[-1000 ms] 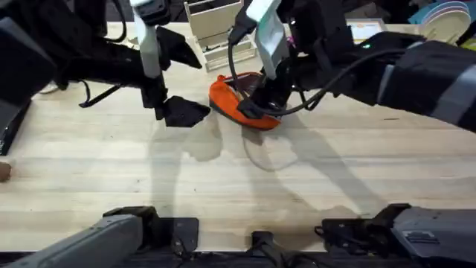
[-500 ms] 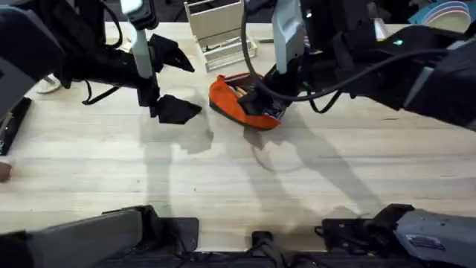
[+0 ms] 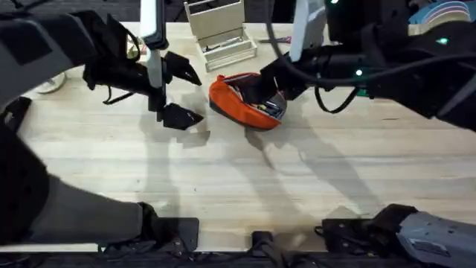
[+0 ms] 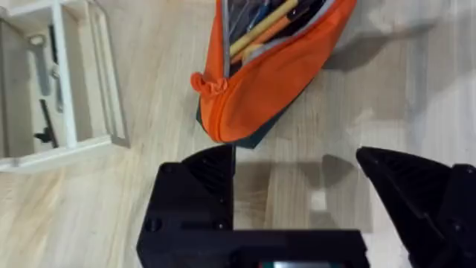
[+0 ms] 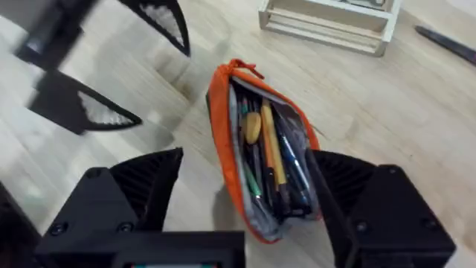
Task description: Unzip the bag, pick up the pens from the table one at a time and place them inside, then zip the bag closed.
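The pencil pouch (image 5: 260,156) lies unzipped on the bench (image 3: 245,186), pens (image 5: 269,152) inside. Both the left gripper (image 4: 297,175) and right gripper (image 5: 242,182) are spread wide, empty. Risk: without bracing, the pouch may be dragged during zipping.

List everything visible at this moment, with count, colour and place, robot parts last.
bag: one, orange, unzipped, lying mid-table
pens: several, yellowish and dark, inside the open bag; exact count unclear
wooden organiser: one, pale, at the table's far edge behind the bag
plates: a stack, pastel, far right corner
table: one, light wood
left gripper: black, open, beside the bag's left end
right gripper: black, open, straddling the bag from above
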Available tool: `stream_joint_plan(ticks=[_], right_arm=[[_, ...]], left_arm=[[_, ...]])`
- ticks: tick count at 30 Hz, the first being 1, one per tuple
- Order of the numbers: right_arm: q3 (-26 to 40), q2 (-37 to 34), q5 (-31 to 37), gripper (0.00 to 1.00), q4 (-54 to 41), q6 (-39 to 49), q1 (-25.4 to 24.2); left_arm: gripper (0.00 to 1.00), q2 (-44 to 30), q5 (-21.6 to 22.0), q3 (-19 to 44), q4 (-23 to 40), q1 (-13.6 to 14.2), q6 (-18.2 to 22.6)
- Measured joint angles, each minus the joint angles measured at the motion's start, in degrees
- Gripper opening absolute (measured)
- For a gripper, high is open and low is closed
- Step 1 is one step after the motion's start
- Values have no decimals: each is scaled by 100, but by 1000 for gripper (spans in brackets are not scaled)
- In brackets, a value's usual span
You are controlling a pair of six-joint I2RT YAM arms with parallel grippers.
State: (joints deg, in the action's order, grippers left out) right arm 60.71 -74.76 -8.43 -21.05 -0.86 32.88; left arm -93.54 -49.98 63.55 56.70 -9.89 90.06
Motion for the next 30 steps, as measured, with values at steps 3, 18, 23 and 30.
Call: stream_joint_plan(ticks=[3, 18, 23, 30], right_arm=[[1, 94, 0, 997, 41, -440, 0], [2, 113, -22, 997, 124, -1112, 0], [157, 113, -22, 997, 14, -1119, 7], [1241, -352, -22, 997, -735, -1124, 68]], left_arm=[[993, -288, -40, 0, -95, -1, 73], [994, -605, -520, 0, -340, -452, 135], [993, -605, -724, 0, -342, -744, 134], [993, -605, -790, 0, -346, -885, 135]])
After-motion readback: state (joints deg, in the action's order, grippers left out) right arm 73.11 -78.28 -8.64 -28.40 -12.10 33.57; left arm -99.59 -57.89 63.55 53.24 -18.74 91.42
